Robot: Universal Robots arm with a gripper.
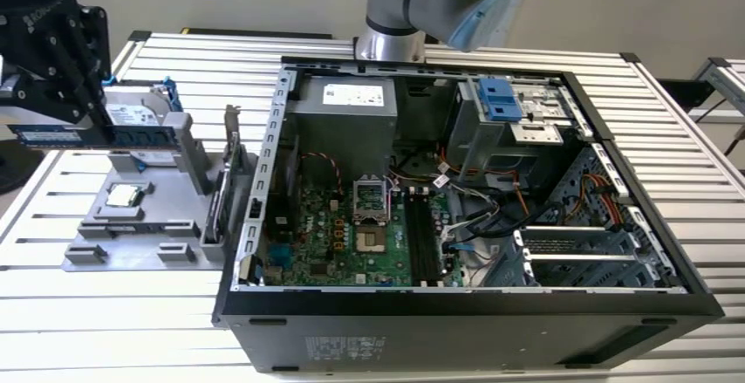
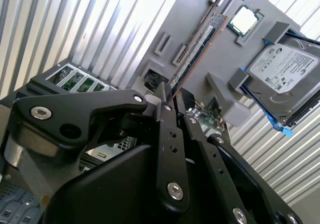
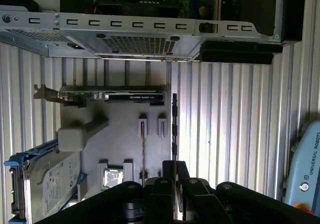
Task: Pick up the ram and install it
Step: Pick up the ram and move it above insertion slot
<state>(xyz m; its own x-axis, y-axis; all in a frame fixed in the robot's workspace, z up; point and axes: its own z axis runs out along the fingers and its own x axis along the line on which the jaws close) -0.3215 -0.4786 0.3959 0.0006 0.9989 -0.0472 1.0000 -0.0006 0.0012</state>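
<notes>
Closest: pincer (image 2: 175, 93) pinching ram (image 2: 197, 49) near mid-length, flat faces clamped, likely so stick sits level with edge free for slot. Beyond: grey parts holder (image 2: 180, 21), processor (image 2: 243, 20) seated in it. Farther, in exterior view at 3 o'clock from ram: open computer case (image 1: 466, 313), motherboard (image 1: 349, 235) exposed.

Lettering runs up the light-blue plastic arm cap (image 3: 306, 159); print on the silver hard drive's white label (image 2: 282, 69) is too small to tell.
</notes>
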